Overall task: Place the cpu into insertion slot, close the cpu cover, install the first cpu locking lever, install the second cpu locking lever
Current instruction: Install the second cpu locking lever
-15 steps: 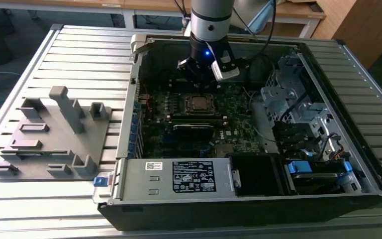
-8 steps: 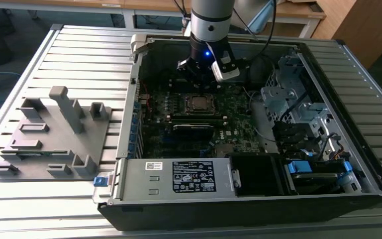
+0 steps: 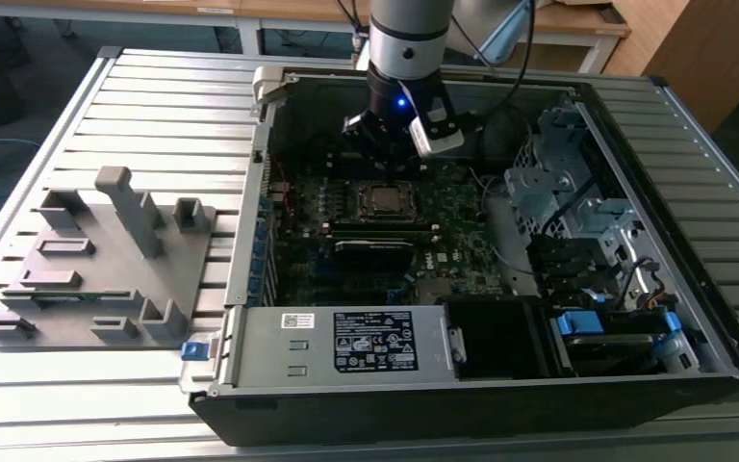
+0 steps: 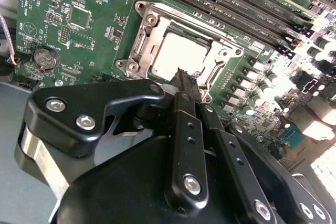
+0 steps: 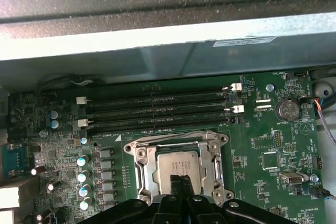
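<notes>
The open computer case lies on a ribbed metal tabletop, and a grey fixture block sits at the exterior view's left. Inside it, on the green motherboard, the cpu rests in the insertion slot, with the cpu cover around it. The hand is clenched, empty, fingertips just above the chip. Farther behind stand wooden desks.

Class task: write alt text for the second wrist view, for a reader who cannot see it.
A black pincer, fingers together, points at the silver cpu seated in the insertion slot on a green motherboard. The silvery cpu cover frames the chip, with long memory slots beyond it.
</notes>
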Tool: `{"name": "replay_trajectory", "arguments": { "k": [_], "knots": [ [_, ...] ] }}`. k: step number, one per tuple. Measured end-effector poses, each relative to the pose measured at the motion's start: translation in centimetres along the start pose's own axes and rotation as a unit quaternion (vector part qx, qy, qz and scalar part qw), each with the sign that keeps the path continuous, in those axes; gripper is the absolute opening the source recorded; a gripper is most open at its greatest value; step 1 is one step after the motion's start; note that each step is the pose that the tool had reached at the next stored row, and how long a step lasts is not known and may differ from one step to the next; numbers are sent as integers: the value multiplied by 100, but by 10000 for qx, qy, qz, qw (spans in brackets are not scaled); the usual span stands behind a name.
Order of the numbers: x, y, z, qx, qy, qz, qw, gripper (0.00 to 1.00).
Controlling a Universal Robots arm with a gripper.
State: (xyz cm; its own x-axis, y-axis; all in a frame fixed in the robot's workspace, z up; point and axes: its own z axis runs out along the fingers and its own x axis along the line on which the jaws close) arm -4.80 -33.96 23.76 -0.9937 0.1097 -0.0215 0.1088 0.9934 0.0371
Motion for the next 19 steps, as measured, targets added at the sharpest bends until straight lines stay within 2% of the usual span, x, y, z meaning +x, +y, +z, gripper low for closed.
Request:
{"name": "replay_trajectory", "arguments": {
  "k": [9, 19],
  "knots": [
    [0, 0, -15, -1, -1, 0, 10000, 10],
    [-4, -34, -16, -2, -1, 0, 10000, 10]
  ]
}}
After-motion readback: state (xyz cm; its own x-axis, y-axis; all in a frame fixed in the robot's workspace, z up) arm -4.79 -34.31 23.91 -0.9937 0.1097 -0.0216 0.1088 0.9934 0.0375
